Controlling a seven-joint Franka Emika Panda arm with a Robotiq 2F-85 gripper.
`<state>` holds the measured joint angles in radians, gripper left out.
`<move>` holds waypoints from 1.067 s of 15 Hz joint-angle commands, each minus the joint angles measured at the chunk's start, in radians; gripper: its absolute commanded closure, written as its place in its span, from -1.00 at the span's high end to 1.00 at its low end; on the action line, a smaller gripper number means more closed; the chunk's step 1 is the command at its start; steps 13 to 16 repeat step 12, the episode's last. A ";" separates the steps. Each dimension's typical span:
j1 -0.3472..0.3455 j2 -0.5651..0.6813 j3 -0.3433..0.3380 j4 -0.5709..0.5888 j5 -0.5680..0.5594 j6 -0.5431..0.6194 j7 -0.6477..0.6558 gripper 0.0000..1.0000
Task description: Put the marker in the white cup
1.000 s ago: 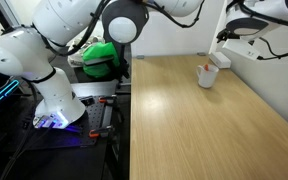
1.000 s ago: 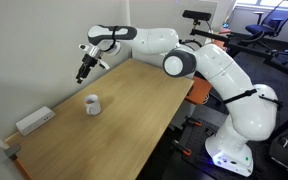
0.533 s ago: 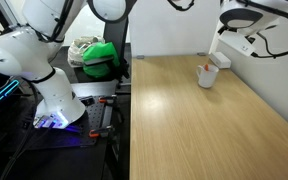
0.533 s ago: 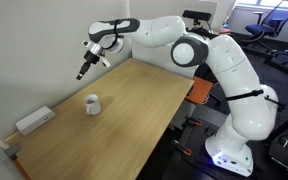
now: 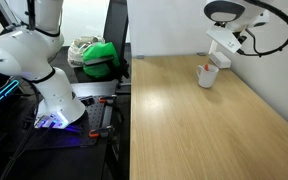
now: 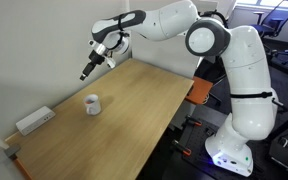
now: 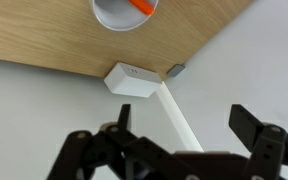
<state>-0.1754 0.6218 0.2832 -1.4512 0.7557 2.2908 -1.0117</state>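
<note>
In an exterior view: marker point(image 5: 205, 67) is seen standing near-upright inside white cup point(image 5: 210, 76), mid-right | in an exterior view: gripper point(image 6: 86, 72) is held above white cup point(image 6: 91, 104), well apart | wrist view: fingers point(image 7: 256, 128) are spread, empty; white cup point(image 7: 114, 14) at top edge.

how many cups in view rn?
1: the white cup on the wooden table, with the orange marker standing in it. No other cup shows in any view.

Bright, even room light — pale glare on the table point(image 5: 162, 100), all views slightly soft
</note>
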 commanded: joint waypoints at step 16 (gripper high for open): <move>0.041 -0.230 -0.077 -0.321 0.141 0.040 -0.027 1.00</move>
